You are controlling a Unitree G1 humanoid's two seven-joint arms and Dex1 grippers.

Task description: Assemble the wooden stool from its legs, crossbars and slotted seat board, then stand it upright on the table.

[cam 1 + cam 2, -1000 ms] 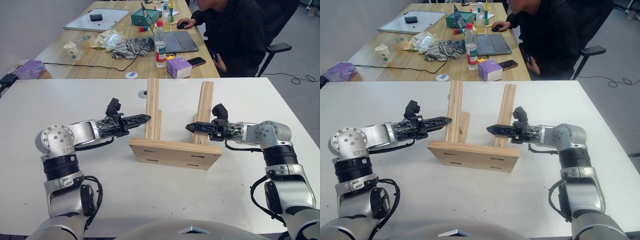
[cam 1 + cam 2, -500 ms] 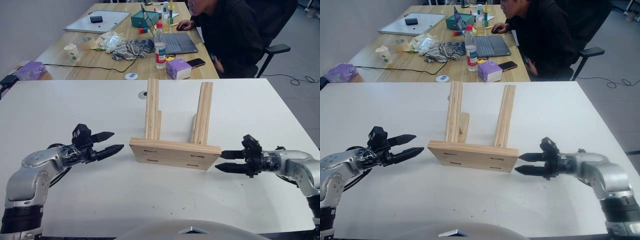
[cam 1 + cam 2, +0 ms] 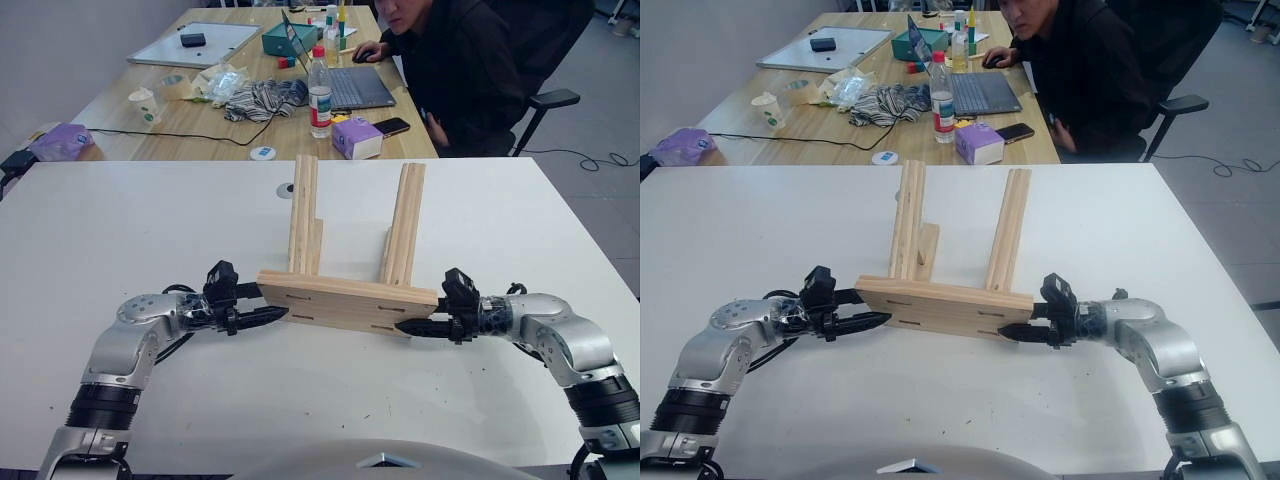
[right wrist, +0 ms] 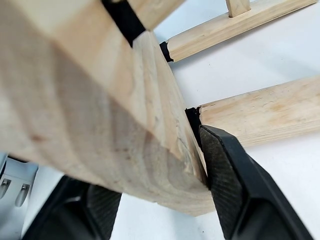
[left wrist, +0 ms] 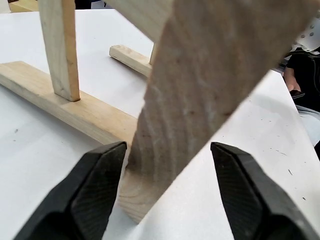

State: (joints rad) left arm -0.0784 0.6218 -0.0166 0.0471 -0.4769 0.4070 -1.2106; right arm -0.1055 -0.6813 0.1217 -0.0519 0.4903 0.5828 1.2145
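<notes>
The wooden stool lies on its side on the white table (image 3: 150,220). Its slotted seat board (image 3: 345,302) stands on edge facing me, and its legs (image 3: 303,215) (image 3: 405,225) point away. My left gripper (image 3: 272,305) is at the board's left end, one finger in front and one behind, open around it. In the left wrist view both black fingers (image 5: 100,190) flank the board's end grain (image 5: 180,115). My right gripper (image 3: 405,322) is shut on the board's right end, and its fingers (image 4: 235,190) press the wood (image 4: 100,125).
A small round cap (image 3: 285,188) lies on the white table behind the stool. Beyond stands a wooden desk with a bottle (image 3: 320,95), a purple box (image 3: 357,136), a laptop and clutter; a person sits at it. Bare table lies left and right of the stool.
Both grippers moved in from open positions off the board's ends to the seat board. The board has shifted slightly.
</notes>
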